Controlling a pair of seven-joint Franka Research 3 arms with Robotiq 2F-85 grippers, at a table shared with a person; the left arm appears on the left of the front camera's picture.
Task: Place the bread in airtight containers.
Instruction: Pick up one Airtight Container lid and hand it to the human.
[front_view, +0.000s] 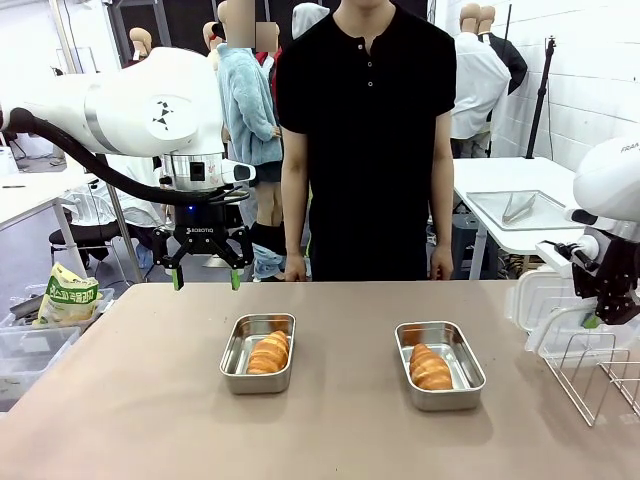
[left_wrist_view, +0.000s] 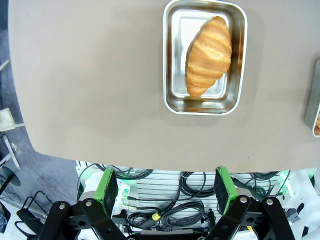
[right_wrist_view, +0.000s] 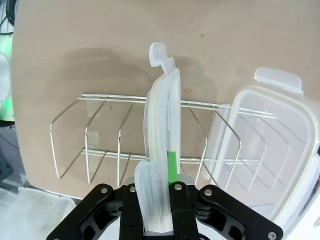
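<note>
The left gripper (front_view: 206, 281) hangs high over the table (front_view: 120, 400), to the left of the left pan (front_view: 240, 350) and well clear of it. Its jaws are spread wide with nothing between them. The left pan sits uncovered on the table, and the left roll (front_view: 269, 353) lies in it at a slant.

Beyond the left pan, at the table's far edge, a person (front_view: 365, 120) stands with both arms hanging down.

To the right of the left pan, well apart from it, sits the right pan (front_view: 464, 362). It is also uncovered, with the right roll (front_view: 430, 368) lying toward its left side.

Farther right of the left pan, near the table's right edge, stands the rack (front_view: 590, 370). The second lid (right_wrist_view: 272, 145) lies at the end of the rack that is nearer the person, with the end wires across it.

The right gripper (right_wrist_view: 161, 175) is over the rack, its jaws clamped on the held lid (right_wrist_view: 162, 120), which is translucent, upright and seen edge-on with its tab pointing away from the gripper. The far part of this lid seems to sit among the rack's wires, but whether it touches them cannot be told.
</note>
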